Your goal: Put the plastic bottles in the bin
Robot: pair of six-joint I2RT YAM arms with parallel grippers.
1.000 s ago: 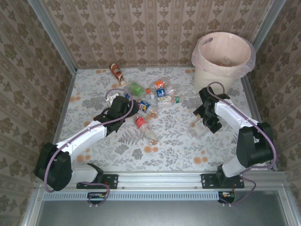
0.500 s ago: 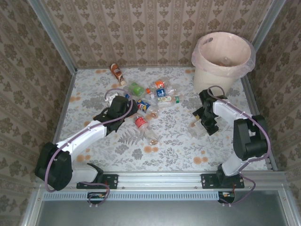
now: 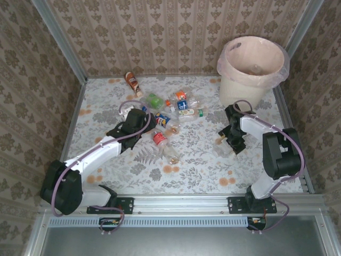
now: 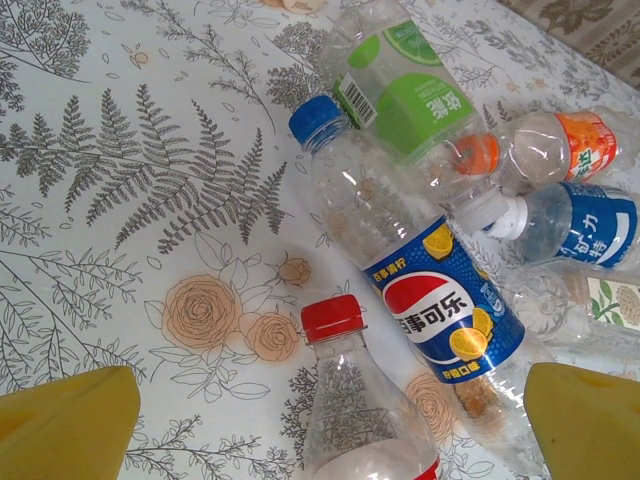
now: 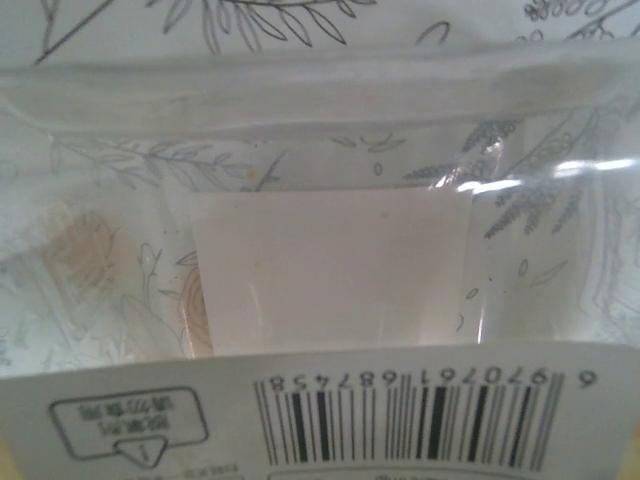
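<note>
Currently the task is far from done: most of the plastic bottles (image 3: pixel 170 109) lie on the bench (image 3: pixel 101 112), outside the bin (image 3: pixel 240 88). The bin stands at the far right corner of the bench. A pale shape shows inside it, but whether that is a bottle cannot be told.

Left to do:
- A loose cluster lies mid-bench. The left wrist view shows a green-label bottle (image 4: pixel 400 90), a blue-label bottle (image 4: pixel 445 305), a red-capped bottle (image 4: pixel 345 400) and an orange-label bottle (image 4: pixel 565 145), all lying down and crowded together.
- One brown bottle (image 3: pixel 133 82) lies apart, near the far wall.
- One clear bottle (image 3: pixel 222 145) lies on the right side, near the bin but outside it.

The left fingers (image 3: pixel 146 125) are spread wide and hold nothing. They are poised at the cluster, with the red-capped bottle in line between them.

The right fingers (image 3: pixel 230 140) are down over the clear bottle, whose white label and barcode sit close against the right wrist camera. They are closing but have not yet closed on it.

Judgement: the step in hand is the pickup of the clear bottle, which appears to rest on the bench.
</note>
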